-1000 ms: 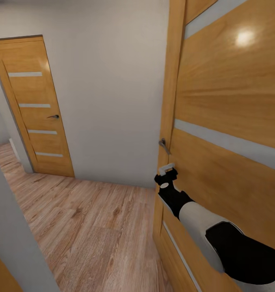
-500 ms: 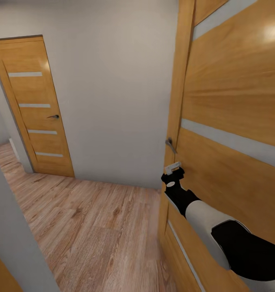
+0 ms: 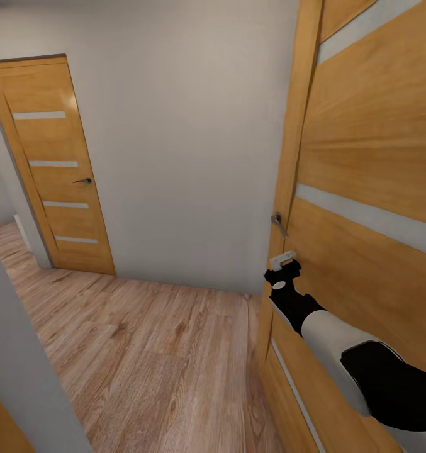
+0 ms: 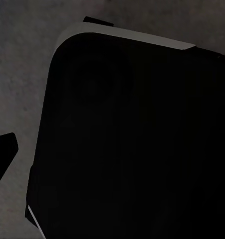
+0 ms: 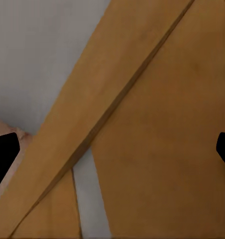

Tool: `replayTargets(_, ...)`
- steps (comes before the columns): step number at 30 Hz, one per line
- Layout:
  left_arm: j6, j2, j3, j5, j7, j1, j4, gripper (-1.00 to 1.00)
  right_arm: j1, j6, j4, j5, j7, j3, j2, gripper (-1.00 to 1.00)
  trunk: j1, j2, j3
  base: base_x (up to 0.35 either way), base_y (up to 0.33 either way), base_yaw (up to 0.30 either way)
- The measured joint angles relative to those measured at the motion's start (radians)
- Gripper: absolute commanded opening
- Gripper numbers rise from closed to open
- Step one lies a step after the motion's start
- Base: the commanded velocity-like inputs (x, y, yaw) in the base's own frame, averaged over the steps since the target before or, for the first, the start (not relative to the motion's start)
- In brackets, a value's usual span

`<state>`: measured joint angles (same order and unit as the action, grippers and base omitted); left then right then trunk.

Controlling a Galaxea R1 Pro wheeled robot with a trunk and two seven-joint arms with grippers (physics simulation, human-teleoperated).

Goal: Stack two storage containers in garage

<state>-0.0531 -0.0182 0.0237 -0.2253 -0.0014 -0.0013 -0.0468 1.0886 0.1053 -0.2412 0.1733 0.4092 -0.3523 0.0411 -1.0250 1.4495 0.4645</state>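
The two storage containers are out of view. I am in a hallway with a pale wood-plank floor (image 3: pixel 143 352). My right gripper (image 3: pixel 282 261) rests against an orange wooden door (image 3: pixel 364 157) just below its metal handle (image 3: pixel 277 221). In the right wrist view the black fingertips (image 5: pixel 3 154) stand far apart at the picture's edges, open and holding nothing, with the door panel (image 5: pixel 157 149) close in front. The left wrist view looks at a dark rounded part of my own body (image 4: pixel 132 139), with one black fingertip (image 4: pixel 2 149) at the edge.
A second orange door (image 3: pixel 49 170), closed, stands at the far left of the hallway. A plain grey wall (image 3: pixel 175 157) runs between the two doors. A grey wall corner (image 3: pixel 17 377) juts in close at the near left.
The door on the right has swung further away to the right, and my right arm has moved with it, staying just under the handle. The rest of the hallway has not shifted.
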Motion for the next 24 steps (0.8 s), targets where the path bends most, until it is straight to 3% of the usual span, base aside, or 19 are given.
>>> replayTargets(10,0.000,0.000,0.000,0.000,0.000,0.000,0.000,1.00,0.000,0.005,0.001,-0.003,0.003,0.009,-0.081,1.00,0.000,0.000,0.000,0.000,0.000,0.000)
replayTargets(24,0.000,0.000,0.000,0.000,0.000,0.000,0.000,1.00,0.000,0.007,0.001,-0.003,0.002,0.034,-0.129,1.00,0.000,0.000,0.000,0.000,0.000,0.000)
